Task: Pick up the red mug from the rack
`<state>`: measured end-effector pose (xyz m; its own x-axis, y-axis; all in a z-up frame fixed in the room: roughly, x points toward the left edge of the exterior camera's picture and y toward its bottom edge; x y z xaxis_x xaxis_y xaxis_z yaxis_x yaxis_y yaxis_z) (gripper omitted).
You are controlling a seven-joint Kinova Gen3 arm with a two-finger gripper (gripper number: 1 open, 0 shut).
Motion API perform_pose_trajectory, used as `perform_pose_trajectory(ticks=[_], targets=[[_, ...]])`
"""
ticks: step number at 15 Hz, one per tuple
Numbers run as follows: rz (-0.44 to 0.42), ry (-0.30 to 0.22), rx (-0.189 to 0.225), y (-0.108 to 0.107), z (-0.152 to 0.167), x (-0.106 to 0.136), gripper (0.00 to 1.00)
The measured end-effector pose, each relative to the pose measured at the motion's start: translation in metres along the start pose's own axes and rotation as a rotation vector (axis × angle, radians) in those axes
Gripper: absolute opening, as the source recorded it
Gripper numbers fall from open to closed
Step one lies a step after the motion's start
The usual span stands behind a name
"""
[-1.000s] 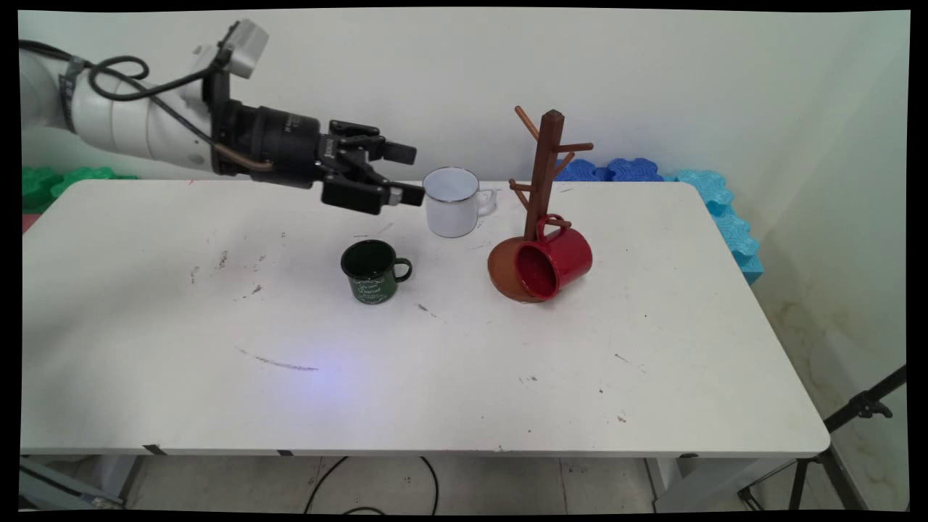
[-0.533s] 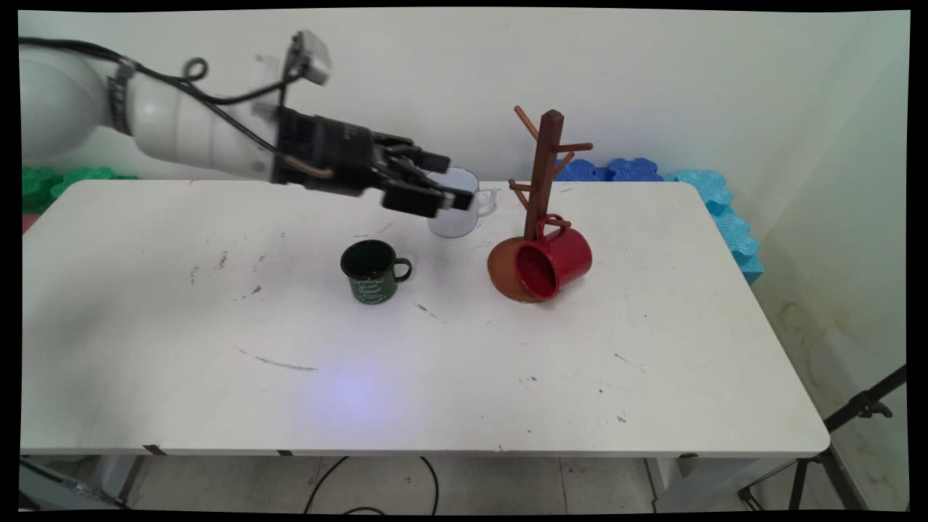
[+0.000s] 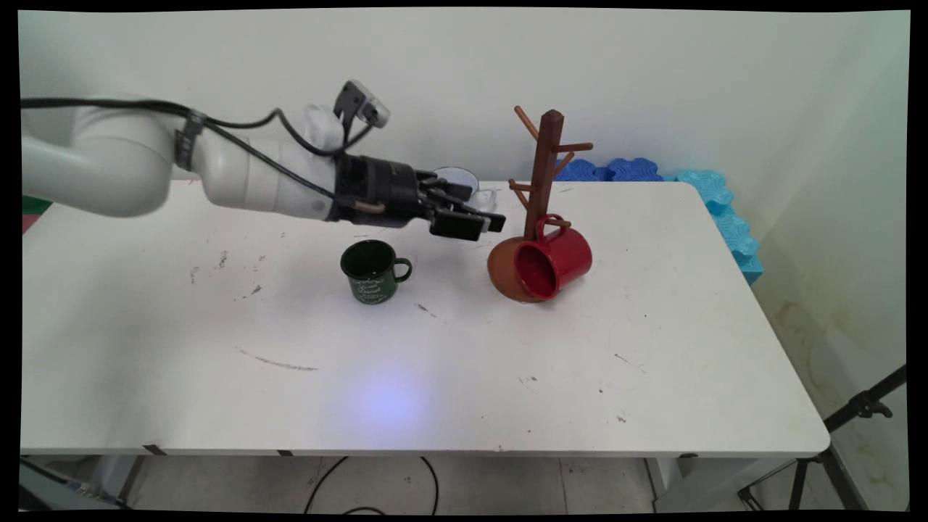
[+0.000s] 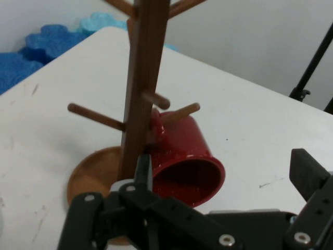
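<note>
My gripper (image 3: 487, 225) hangs low over the table, pointing right, its fingers open and empty. It is just left of a brown wooden mug tree (image 3: 545, 170), and a red mug (image 3: 558, 259) hangs by its handle from the tree's lowest peg, tilted with its mouth toward the near side. A white mug (image 3: 464, 176) stands behind the gripper, mostly hidden by it. A dark green mug (image 3: 371, 272) stands upright in front of the wrist. In the hand view, the tree's post (image 4: 143, 94) and the red mug (image 4: 184, 159) lie straight ahead, beyond the open gripper (image 4: 223, 174).
Blue foam tiles (image 3: 616, 170) and light blue ones (image 3: 725, 217) lie past the table's back right corner, and green ones (image 3: 43, 185) at the back left. A black tripod (image 3: 855, 413) stands on the floor at the right. The white table (image 3: 652, 377) stretches bare on the near side.
The arm has swung right and down, from left of the white mug to in front of it, closer to the mug tree. The fingers stayed open. The mugs have not moved.
</note>
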<state>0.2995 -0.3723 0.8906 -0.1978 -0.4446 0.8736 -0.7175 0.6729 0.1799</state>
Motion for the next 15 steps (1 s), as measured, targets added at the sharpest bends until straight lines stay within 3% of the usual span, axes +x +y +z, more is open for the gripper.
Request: perform_pose_trajectory(ticks=[9, 15], targets=[[-0.037, 0.038, 0.049, 0.012, 0.036, -0.027, 1.00], [-0.040, 0.046, 0.032, 0.040, 0.061, -0.058, 1.00]])
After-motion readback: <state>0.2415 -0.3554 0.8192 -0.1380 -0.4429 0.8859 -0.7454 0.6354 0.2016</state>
